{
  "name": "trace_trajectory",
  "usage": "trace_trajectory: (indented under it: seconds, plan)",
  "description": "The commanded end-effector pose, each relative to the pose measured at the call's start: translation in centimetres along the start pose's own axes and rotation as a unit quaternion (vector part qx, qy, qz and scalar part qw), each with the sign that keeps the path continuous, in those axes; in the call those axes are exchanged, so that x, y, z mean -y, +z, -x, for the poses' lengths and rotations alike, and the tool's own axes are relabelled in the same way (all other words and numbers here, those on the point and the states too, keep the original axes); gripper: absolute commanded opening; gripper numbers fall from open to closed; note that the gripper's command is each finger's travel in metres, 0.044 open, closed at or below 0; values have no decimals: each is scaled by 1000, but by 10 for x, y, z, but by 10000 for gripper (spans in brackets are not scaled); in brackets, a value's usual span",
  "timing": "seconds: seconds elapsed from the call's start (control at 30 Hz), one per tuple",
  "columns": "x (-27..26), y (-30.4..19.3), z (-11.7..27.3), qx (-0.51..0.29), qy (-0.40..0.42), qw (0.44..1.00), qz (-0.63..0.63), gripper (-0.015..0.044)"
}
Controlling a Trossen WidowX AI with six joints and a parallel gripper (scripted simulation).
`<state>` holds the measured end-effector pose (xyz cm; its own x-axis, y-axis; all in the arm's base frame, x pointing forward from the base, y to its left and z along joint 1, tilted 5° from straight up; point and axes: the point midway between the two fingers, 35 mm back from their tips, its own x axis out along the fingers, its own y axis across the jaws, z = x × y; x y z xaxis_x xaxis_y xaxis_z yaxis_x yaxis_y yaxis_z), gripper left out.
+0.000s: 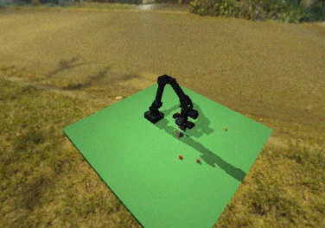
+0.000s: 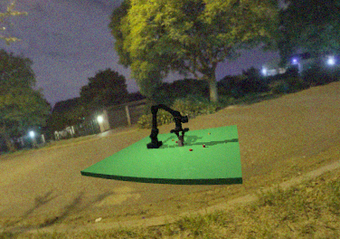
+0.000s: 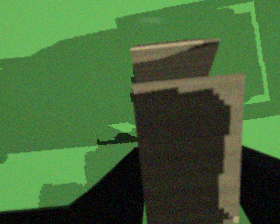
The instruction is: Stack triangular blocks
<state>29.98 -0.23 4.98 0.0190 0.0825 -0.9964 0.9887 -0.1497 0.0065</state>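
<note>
My gripper [image 1: 184,127] [image 3: 180,152] is shut on one wood-coloured triangular block [image 3: 183,135], which fills the lower middle of the wrist view between the black fingers. The other triangular block [image 3: 173,65] [image 1: 178,135] shows just beyond the held block's far end in the wrist view. The held block hides most of it. In the exterior view the gripper and the blocks [image 2: 181,143] run together, low over the green table [image 2: 136,165] [image 1: 108,131]. I cannot tell whether the two blocks touch or how their sloped faces meet.
Two small red objects [image 1: 181,157] [image 1: 198,161] lie on the table in front of the gripper; they also show in the exterior view [image 2: 191,149] [image 2: 203,146]. A small orange object [image 1: 225,129] lies to the right. The arm's base [image 1: 154,117] stands left of the blocks.
</note>
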Motion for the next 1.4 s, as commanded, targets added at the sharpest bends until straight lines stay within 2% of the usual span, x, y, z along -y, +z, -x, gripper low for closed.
trace_trajectory:
  seconds: [0.0, 1.37]
  plan:
    - [0, 1, -2, 1, 0, 1000, 0, 0]
    - [0, 9, -23, 1, -1, 1000, 0, 0]
